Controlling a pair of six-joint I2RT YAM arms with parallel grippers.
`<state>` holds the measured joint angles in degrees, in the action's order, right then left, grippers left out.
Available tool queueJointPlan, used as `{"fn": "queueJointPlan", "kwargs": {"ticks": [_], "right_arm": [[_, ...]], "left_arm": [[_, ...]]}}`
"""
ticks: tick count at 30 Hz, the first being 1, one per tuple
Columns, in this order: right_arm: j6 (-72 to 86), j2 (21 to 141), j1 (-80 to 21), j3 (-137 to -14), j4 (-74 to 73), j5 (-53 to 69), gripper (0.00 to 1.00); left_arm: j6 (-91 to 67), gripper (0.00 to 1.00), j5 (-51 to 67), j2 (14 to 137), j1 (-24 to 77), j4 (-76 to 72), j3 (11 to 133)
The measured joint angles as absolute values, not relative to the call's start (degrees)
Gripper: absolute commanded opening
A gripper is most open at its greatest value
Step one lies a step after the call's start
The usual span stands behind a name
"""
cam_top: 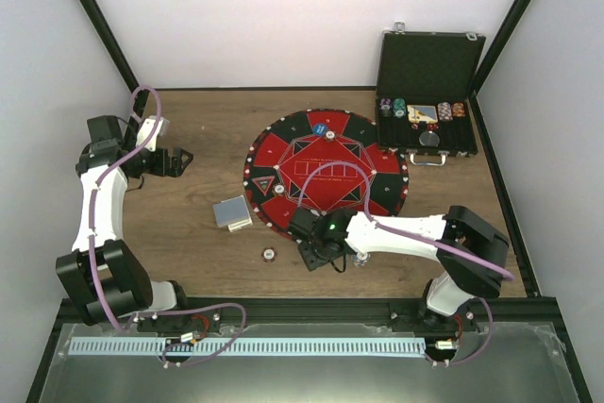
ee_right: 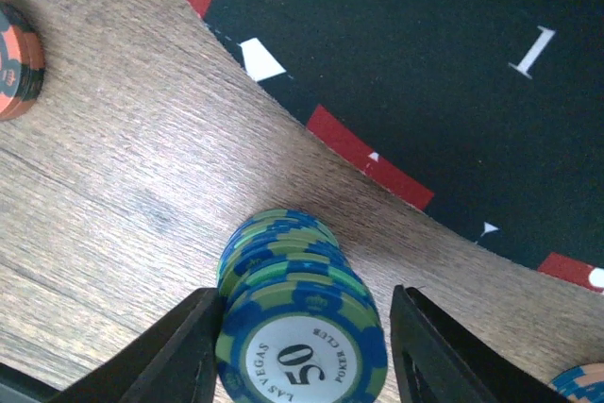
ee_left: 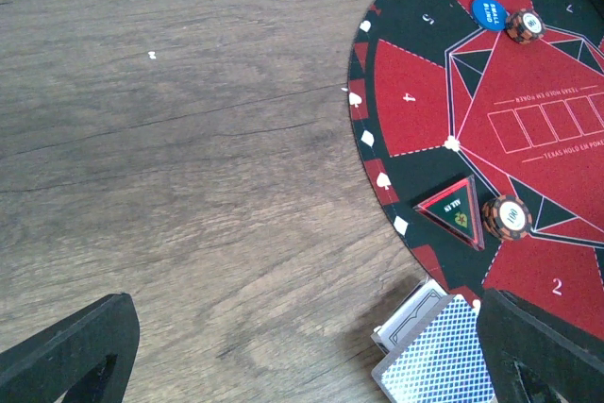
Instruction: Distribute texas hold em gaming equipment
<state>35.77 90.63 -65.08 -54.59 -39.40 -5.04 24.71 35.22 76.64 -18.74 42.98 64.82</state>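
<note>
Chip stack [ee_right: 300, 323], just off mat [ee_right: 425, 73] edge

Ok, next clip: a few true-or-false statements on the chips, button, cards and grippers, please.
1. The left gripper is open and empty. True.
2. The blue button lies on the bare table. False: it lies on the mat.
3. A blue-green chip stack stands between the right gripper's fingers. True.
4. The black case is shut. False: it stands open.
5. The card deck sits at the mat's centre. False: it lies on the table beside the mat's edge.
</note>
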Motion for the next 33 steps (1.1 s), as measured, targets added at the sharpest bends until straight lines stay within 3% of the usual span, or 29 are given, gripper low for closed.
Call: {"fn": "queueJointPlan", "kwargs": {"ticks": [12, 24, 33], "right_arm": [[35.7, 90.6, -65.1, -54.6, -39.0, -4.9, 0.28], [33.1, 91.4, -64.9, -65.7, -43.9, -7.3, 0.26], [26.4, 103.9, -59.7, -77.7, -42.7, -7.7, 0.25]], "left_arm": [[24.7, 1.00, 35.2, 76.6, -18.7, 43.0, 64.8], [24.7, 1.00, 35.2, 76.6, -18.7, 43.0, 64.8], [24.7, 1.00, 35.3, 76.6, -18.7, 43.0, 64.8]]}}
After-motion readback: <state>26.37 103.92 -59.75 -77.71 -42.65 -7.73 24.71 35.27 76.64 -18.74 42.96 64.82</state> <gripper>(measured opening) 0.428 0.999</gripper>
